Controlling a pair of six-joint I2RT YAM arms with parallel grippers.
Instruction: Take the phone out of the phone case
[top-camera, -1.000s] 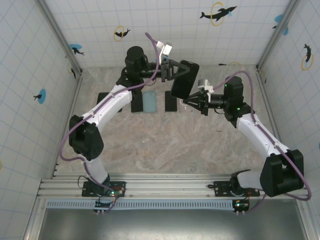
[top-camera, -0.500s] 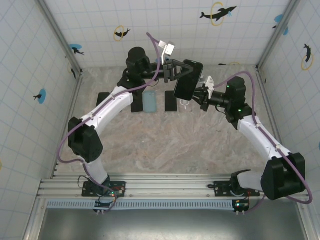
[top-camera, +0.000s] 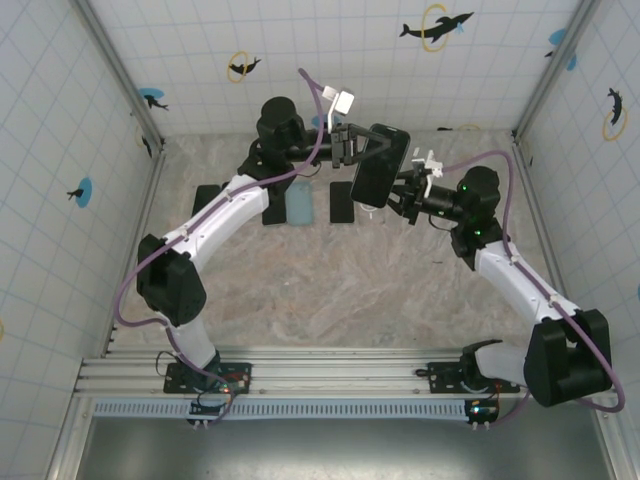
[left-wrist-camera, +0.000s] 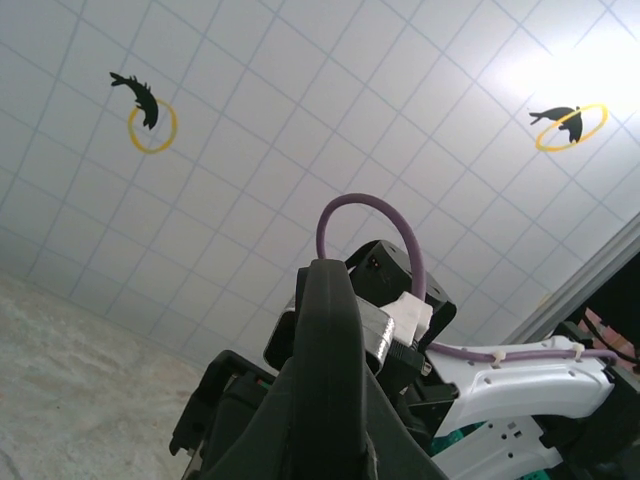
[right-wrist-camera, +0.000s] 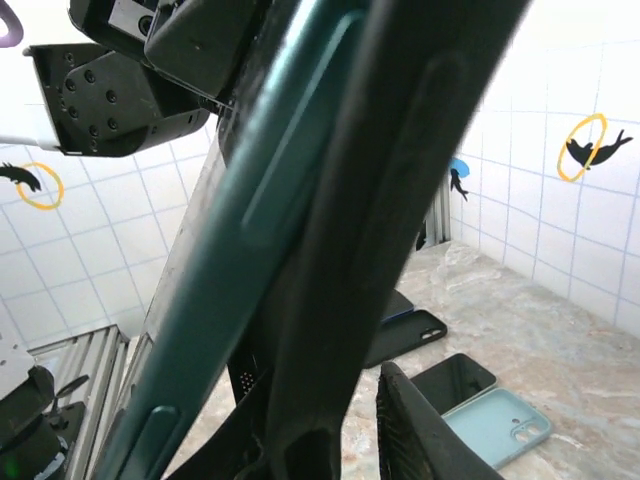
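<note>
The right gripper (top-camera: 398, 192) meets the lower right edge of the phone (top-camera: 378, 165), which is held up off the table. In the wrist view its fingers (right-wrist-camera: 412, 430) flank that blurred, cropped edge, but I cannot tell whether they press it. The black phone case (right-wrist-camera: 240, 260) is behind the phone. The left gripper (top-camera: 352, 148) is clamped on the far edge, and its own finger (left-wrist-camera: 325, 360) hides the contact. Below the fingers lie a pale-blue case (top-camera: 298, 205) and dark phones (top-camera: 344, 206), partly covered.
</note>
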